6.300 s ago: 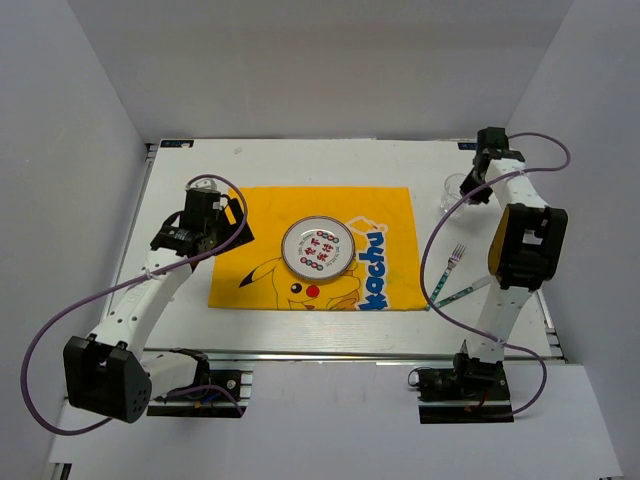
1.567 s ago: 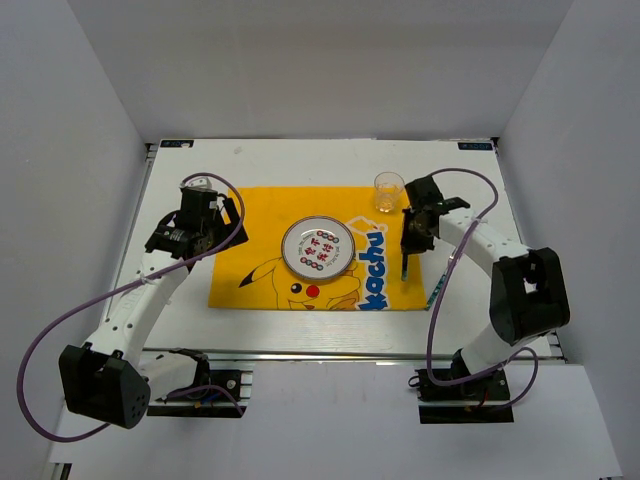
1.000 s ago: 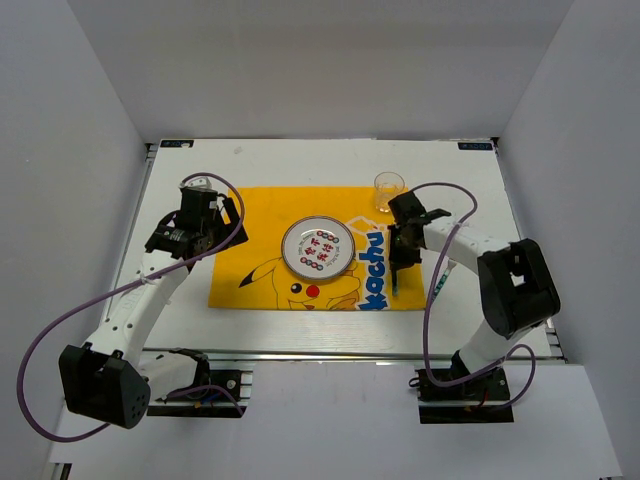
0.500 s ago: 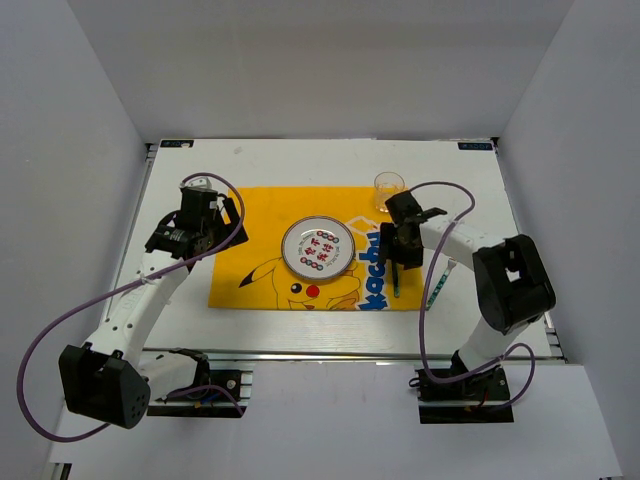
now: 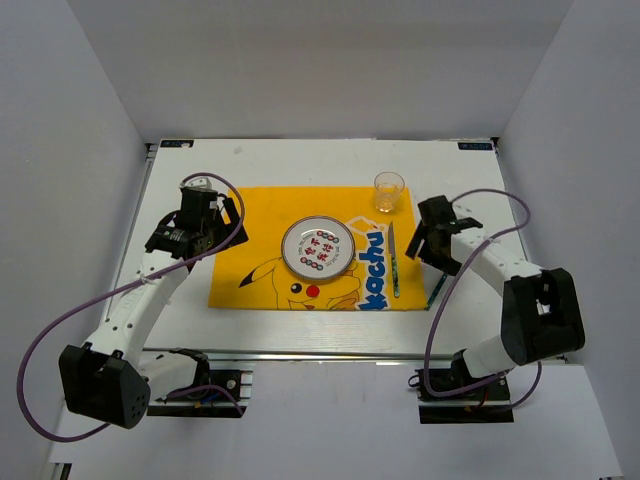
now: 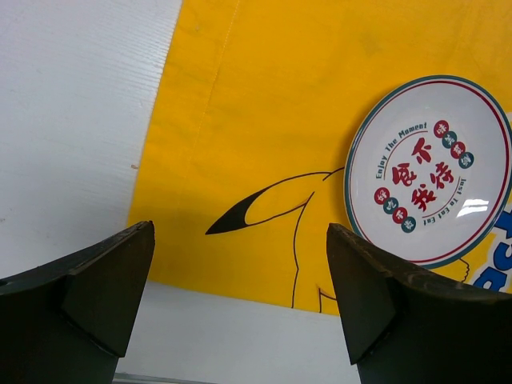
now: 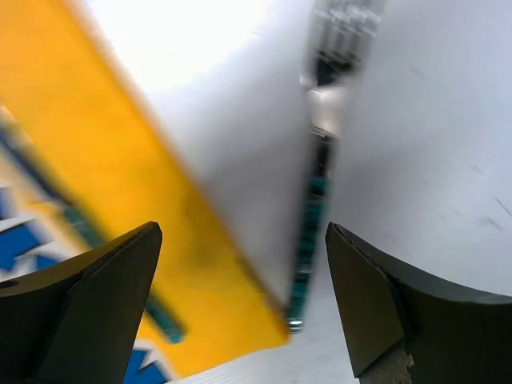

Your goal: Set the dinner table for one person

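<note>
Now left tool [image 6: 240, 232], right tool [image 7: 244, 230] both agape above dinner table [image 5: 300, 160].

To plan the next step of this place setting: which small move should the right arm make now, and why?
Probably lower the open, empty right gripper onto the thin teal-handled utensil lying on the white tabletop just past the right edge of the yellow cloth placemat. A similar utensil lies on the placemat beside the round patterned plate, so this one seems unplaced.
</note>
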Tool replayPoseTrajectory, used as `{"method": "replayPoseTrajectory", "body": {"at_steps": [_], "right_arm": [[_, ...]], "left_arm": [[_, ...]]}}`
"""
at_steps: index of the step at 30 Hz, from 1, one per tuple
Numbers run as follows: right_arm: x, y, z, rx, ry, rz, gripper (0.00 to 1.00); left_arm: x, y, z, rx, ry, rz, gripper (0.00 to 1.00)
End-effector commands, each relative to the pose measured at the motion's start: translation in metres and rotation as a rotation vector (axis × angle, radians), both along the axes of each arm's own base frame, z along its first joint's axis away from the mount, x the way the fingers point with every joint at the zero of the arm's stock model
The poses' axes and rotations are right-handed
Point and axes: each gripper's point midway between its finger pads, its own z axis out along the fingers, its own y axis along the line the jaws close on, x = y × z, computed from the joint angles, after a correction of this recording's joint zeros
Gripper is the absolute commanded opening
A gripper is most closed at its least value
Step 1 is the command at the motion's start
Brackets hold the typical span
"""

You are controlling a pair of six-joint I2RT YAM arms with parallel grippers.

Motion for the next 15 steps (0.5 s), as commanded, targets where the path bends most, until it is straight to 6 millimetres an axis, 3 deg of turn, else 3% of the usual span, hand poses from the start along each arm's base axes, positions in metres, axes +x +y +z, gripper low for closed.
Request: {"method": "replayPoseTrajectory", "body": {"at_steps": [1,7,9,12,15], "right_arm": [[-0.028,-0.036,-0.016,-0.05,0.045,-0.18,0.89],[-0.042,-0.052,-0.032,-0.042,0.073,-0.253,0.83],[-0.04,-0.053,-0.038,-0.025,0.068,-0.259,0.76],[-0.044,-0.049,-0.051,0.015,0.089,-0.248,0.58],[-0.049,-0.05,-0.062,0.03,0.115,-0.257,0.29]], "left_arm": [[0.002,-0.002,0.016,-0.015,-0.053,-0.007,0.98],[0.002,-0.003,0.017,-0.018,-0.053,-0.013,0.98],[0.002,-0.003,0.017,-0.017,-0.055,-0.012,0.98],[0.002,-0.002,0.017,-0.012,-0.055,-0.006,0.98],[0.001,-0.003,0.017,-0.008,-0.056,-0.01,0.98]]}}
